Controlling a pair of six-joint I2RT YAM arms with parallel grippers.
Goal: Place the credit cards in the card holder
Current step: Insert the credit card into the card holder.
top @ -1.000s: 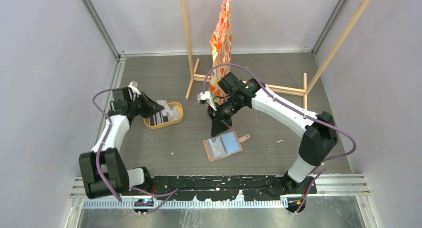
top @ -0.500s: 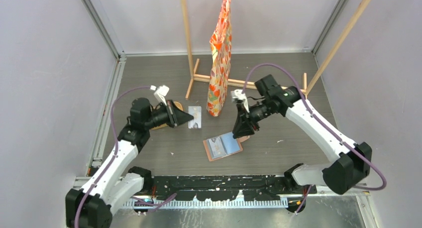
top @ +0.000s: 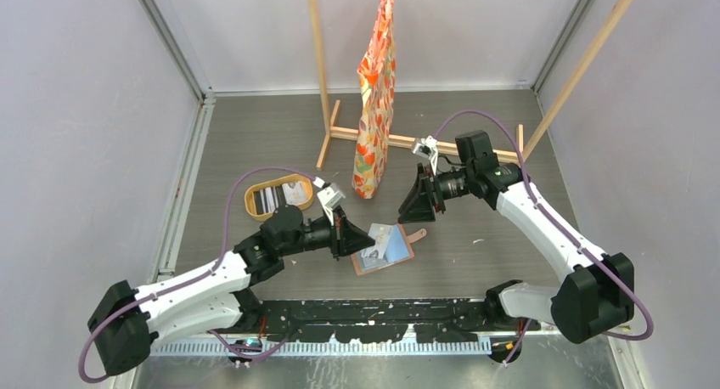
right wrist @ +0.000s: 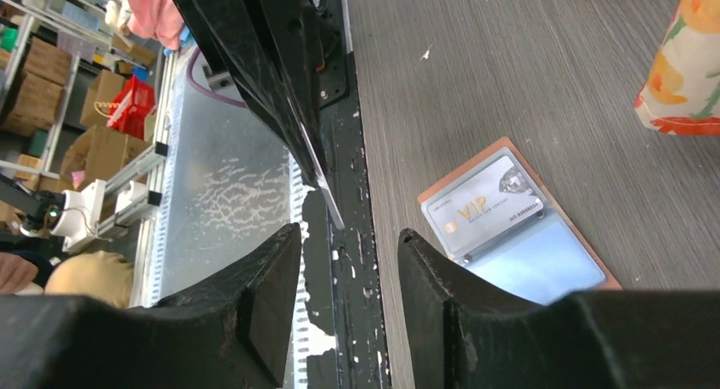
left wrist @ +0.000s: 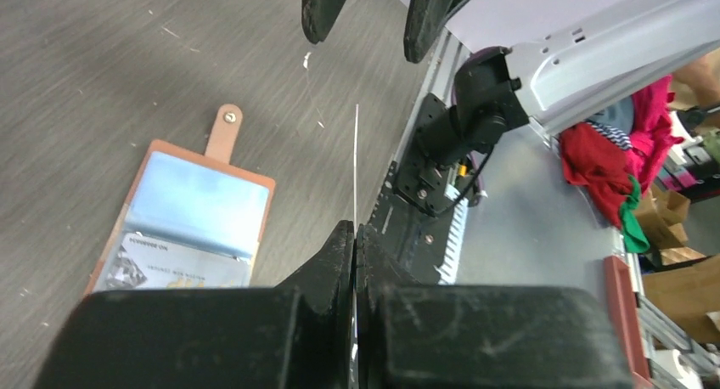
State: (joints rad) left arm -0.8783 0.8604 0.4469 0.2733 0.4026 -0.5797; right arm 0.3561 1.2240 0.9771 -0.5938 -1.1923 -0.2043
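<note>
The left end effector (top: 363,236) is clenched on one card (top: 386,239), gripped by its near edge; in the left wrist view the card shows edge-on, a thin line running straight out from the closed fingers. The right end effector (top: 414,212) is released, with its fingers apart and nothing between them. The holder (top: 399,253) lies open and flat on the worktop (top: 280,134), its long axis running from 8 o'clock to 2 o'clock in the top view, with the snap tab (top: 416,233) at the 2 o'clock end. One card already sits in the slot at the 8 o'clock half. The held card hangs over the holder, which lies at 4 o'clock from the left end effector and at 7 o'clock from the right one. The left arm is the nearer. The insertion probably requires the card to be turned so that its leading edge lines up with a free slot. Further cards rest in the tray (top: 252,204) at 10 o'clock from the holder.
</note>
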